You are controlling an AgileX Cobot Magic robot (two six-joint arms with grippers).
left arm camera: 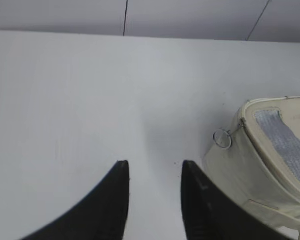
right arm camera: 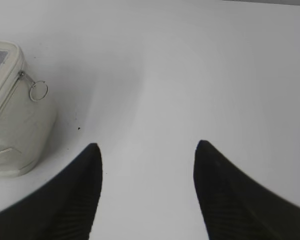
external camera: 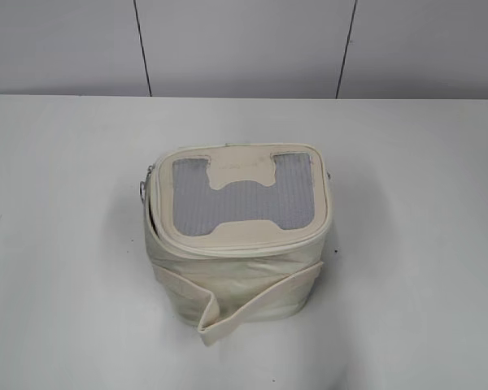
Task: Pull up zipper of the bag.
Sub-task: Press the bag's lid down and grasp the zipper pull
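Note:
The cream-white bag (external camera: 240, 268) stands upright in the middle of the table, its lid showing a grey mesh window (external camera: 244, 203). The zipper (external camera: 228, 246) runs round the lid rim, with a silver ring pull on the bag's left side (external camera: 144, 187) and a slider on its right (external camera: 332, 175). Neither gripper shows in the exterior view. My left gripper (left arm camera: 155, 164) is open over bare table, left of the bag (left arm camera: 250, 170) and short of its ring pull (left arm camera: 222, 138). My right gripper (right arm camera: 149, 145) is open wide, right of the bag (right arm camera: 15, 130) and its ring pull (right arm camera: 38, 91).
A loose cream strap (external camera: 252, 302) hangs across the bag's front and sticks out at the lower left. The white table (external camera: 65, 244) stretches out on every side of the bag, and a grey panelled wall (external camera: 244, 41) stands behind it.

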